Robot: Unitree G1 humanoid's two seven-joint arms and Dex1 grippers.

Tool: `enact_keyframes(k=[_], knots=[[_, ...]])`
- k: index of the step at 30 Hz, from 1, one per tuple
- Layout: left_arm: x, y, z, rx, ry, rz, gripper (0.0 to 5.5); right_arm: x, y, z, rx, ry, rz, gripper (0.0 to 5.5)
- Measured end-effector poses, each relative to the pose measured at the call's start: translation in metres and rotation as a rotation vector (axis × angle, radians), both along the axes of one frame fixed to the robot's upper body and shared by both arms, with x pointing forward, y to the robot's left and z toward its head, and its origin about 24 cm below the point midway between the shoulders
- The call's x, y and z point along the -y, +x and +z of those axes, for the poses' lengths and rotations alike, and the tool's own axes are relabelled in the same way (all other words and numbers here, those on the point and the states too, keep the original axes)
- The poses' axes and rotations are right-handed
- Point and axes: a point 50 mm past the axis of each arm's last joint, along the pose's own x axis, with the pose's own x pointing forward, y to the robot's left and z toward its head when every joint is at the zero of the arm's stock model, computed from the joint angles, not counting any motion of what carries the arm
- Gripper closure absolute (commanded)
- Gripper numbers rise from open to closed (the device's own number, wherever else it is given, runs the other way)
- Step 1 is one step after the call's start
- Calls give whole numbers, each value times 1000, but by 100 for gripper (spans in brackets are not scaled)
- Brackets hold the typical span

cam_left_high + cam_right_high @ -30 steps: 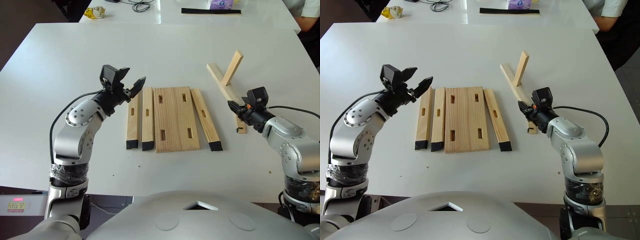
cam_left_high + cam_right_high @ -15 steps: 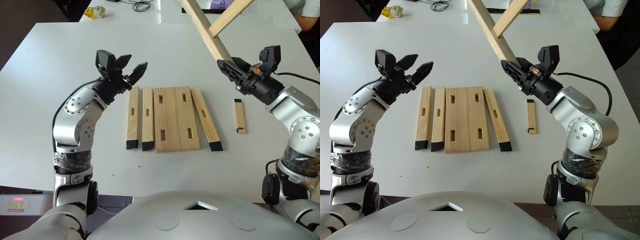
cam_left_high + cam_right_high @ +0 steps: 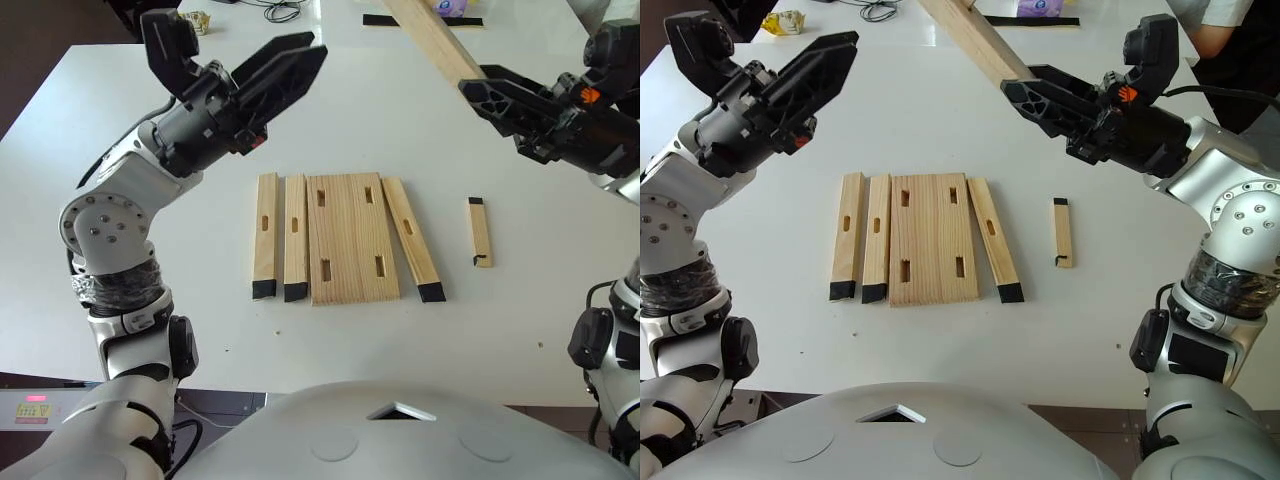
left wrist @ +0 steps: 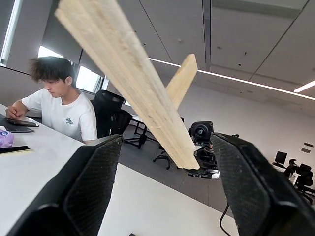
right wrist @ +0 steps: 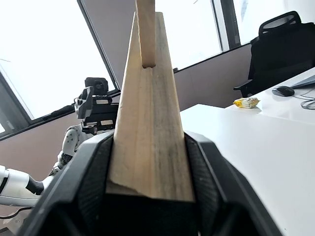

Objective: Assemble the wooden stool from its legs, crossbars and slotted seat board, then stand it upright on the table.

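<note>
As the right claw [image 3: 1030, 88] hoists its pinched leg-and-crossbar [image 3: 965, 35], the spread left claw [image 3: 830, 75] rises, seemingly to support assembly.

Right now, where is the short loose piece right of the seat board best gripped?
Probably at mid-length, from straight above, closing across its narrow width. The short piece lies flat and alone on the table, both long sides free, black cap at its far end.
</note>
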Motion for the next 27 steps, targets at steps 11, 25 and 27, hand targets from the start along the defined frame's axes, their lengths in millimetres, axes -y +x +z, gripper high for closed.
enact_keyframes(k=[11, 25, 27], knots=[[21, -2, 1, -58, -58, -67, 219, -19, -2, -1, 3, -10, 127, 344], [27, -7, 8, -67, -90, -127, 219, -25, -9, -3, 5, -29, 207, 344], [27, -7, 9, -64, -91, -132, 219, -26, -10, -3, 2, -28, 223, 344]])
